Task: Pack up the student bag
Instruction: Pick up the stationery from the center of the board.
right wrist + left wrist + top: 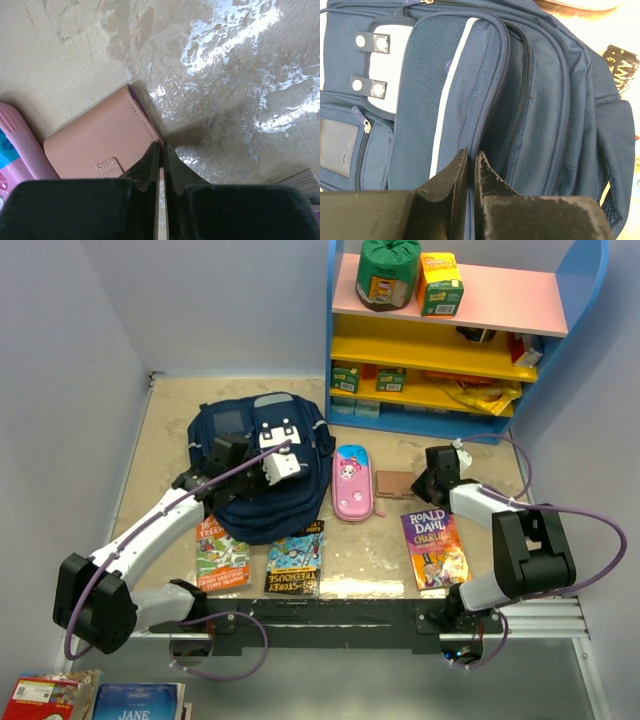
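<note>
On the left, my left arm reaches out over the student bag, which lies flat on the desk left of centre, front face up. The left jaws are closed to a narrow slit. Their tips rest against the piping of the front pocket, beside the zip lines. I cannot tell whether any fabric is pinched between them.

The bag looks like soft woven cloth that is slack and probably nearly empty, so I expect it to sag and fold rather than lift as one piece. Flat panels would slide out of a pinch. I judge the better holds to be a zip pull, a piped pocket edge or a strap. One arm will have to hold the opening wide while the other feeds things in.

Just right of the bag lies a pink pencil case, and a small pink wallet lies just beside that. The right jaws have closed down on the wallet's near corner, and a thin pale strip shows between them, so I read that as a grip. The wallet looks smooth and fairly stiff. An edge grip could let it pivot, so I'd lift it slowly. A Roald Dahl book lies nearer me on the right.
</note>
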